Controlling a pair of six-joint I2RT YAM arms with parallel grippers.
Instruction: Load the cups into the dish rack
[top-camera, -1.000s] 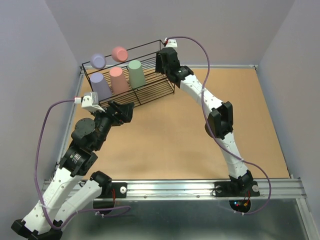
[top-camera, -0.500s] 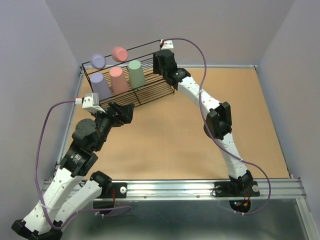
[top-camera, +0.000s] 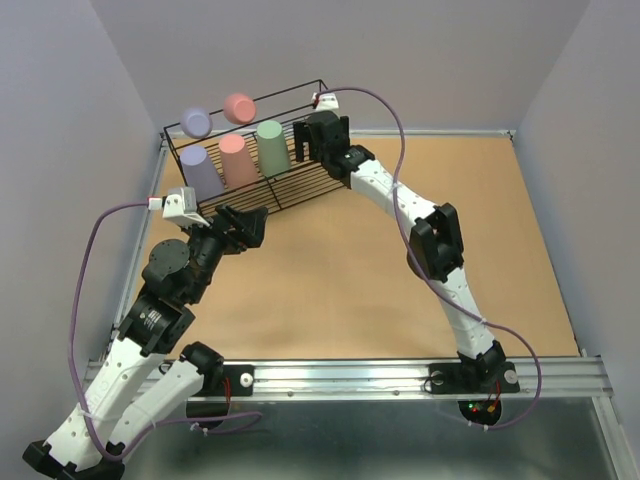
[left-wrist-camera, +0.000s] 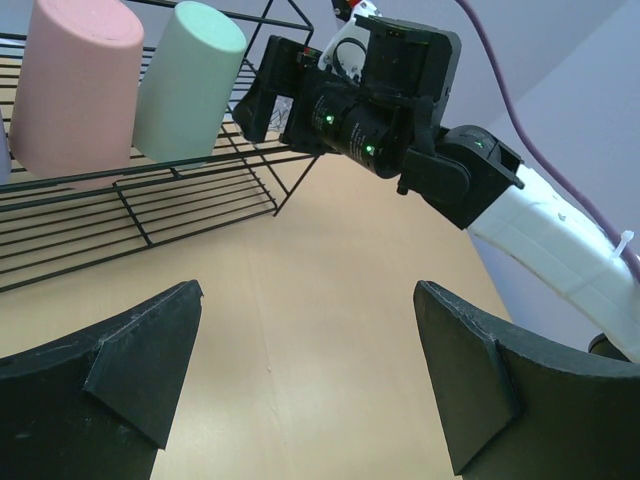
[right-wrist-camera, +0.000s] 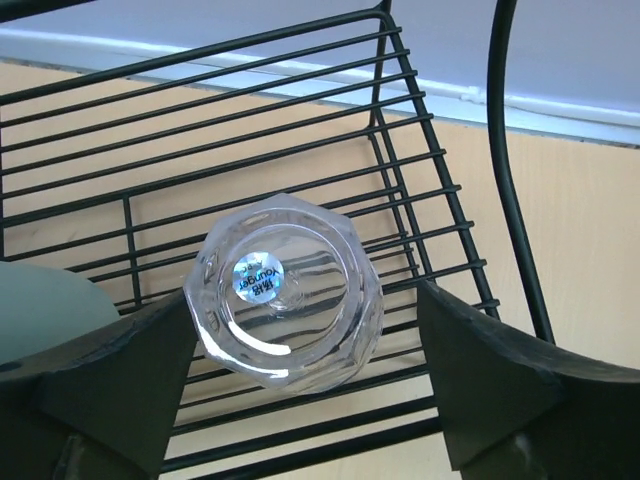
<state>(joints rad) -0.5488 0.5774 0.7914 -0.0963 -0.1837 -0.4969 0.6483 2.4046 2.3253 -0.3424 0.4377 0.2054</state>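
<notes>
Tan tabletop (top-camera: 330, 290); lilac-grey walls (top-camera: 450, 50)

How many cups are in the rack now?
6. Dish rack upper tier: upper purple cup, upper pink cup. Lower tier, left to right: lower purple cup, lower pink cup, green cup, clear cup.

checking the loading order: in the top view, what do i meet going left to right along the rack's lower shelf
lavender cup → salmon-pink cup → green cup → right gripper
</notes>
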